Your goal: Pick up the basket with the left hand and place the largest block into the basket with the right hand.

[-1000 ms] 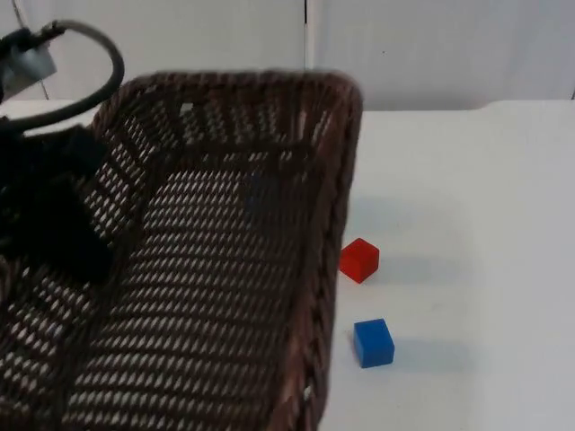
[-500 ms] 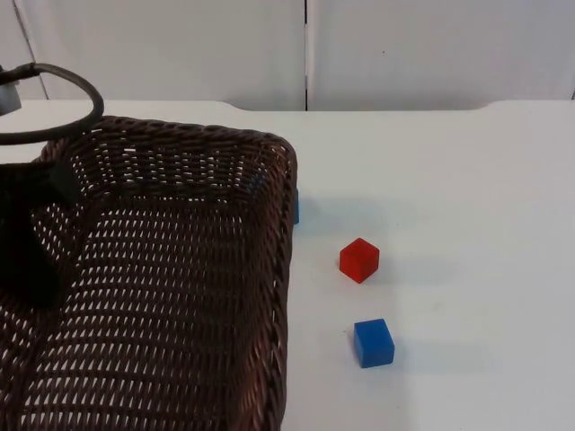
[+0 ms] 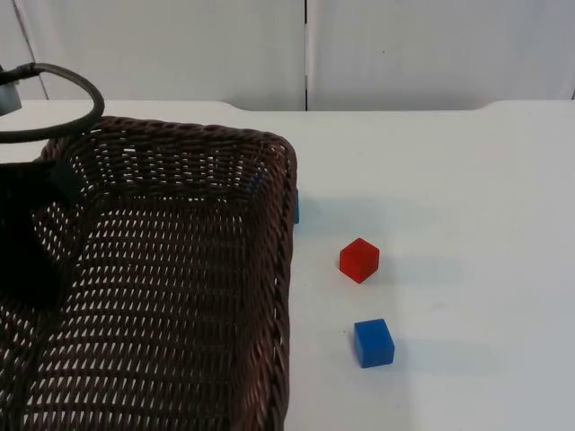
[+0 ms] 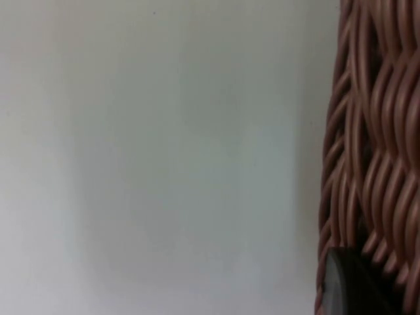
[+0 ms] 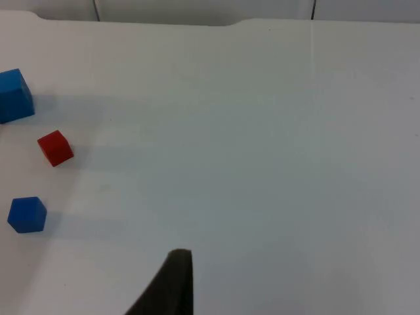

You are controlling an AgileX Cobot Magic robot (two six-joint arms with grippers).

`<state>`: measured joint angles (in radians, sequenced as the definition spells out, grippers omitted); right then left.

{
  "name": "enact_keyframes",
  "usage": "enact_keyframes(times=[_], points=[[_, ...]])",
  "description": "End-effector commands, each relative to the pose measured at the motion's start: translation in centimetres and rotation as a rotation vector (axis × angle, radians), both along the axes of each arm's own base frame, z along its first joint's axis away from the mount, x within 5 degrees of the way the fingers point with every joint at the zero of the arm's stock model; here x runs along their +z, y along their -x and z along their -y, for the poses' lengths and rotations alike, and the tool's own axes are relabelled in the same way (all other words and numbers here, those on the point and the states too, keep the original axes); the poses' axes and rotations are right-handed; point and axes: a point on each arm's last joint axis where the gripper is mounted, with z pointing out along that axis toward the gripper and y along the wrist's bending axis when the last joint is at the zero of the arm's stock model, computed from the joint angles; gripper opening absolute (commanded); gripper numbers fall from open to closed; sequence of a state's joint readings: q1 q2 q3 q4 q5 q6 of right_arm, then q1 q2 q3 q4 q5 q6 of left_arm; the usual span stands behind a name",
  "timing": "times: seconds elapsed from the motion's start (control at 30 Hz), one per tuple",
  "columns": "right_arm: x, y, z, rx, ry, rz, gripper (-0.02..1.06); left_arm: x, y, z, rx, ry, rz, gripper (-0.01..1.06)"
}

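My left gripper (image 3: 34,256) is shut on the left rim of the brown wicker basket (image 3: 269,269), which takes up the left of the top view. In the left wrist view a black fingertip (image 4: 346,289) presses against the woven rim (image 4: 367,157). The largest blue block (image 5: 14,96) sits just behind the basket's right wall, and a sliver of this largest block (image 3: 296,206) peeks out there. A red block (image 3: 359,259) and a small blue block (image 3: 373,342) lie to the basket's right. My right gripper (image 5: 172,289) waits well off to the right of the blocks.
The white table (image 3: 467,197) stretches to the right of the blocks and ends at the grey partition wall (image 3: 404,49). In the right wrist view the red block (image 5: 55,147) and the small blue block (image 5: 27,214) lie in a row below the largest one.
The basket swung left and away from the camera with my left arm, uncovering the edge of the largest blue block. It has held still for the last half second.
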<state>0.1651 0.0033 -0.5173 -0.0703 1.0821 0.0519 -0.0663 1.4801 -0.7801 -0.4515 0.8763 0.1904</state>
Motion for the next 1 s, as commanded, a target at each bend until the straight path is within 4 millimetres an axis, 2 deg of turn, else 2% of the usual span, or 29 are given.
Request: enact_keyframes(times=[0.0,0.33,0.47,0.67,0.8,0.97], points=[[-0.1,0.0,0.0,0.000,-0.001,0.003,1.05,0.5,0.0,0.1,0.029,0.015,0.014,0.00],[-0.1,0.0,0.0,0.000,-0.001,0.003,1.05,0.3,-0.1,-0.2,0.097,-0.013,0.007,0.00],[-0.1,0.0,0.0,0.000,-0.001,0.003,1.05,0.1,-0.1,-1.4,0.160,-0.025,-0.009,0.00],[-0.1,0.0,0.0,0.000,-0.001,0.003,1.05,1.6,0.5,-3.0,0.205,0.002,0.033,0.00],[-0.1,0.0,0.0,0.000,-0.001,0.003,1.05,2.2,1.2,-3.0,0.205,0.002,0.061,0.00],[0.0,0.0,0.0,0.000,-0.001,0.007,1.05,2.0,1.6,-3.1,0.198,-0.006,0.056,0.00]])
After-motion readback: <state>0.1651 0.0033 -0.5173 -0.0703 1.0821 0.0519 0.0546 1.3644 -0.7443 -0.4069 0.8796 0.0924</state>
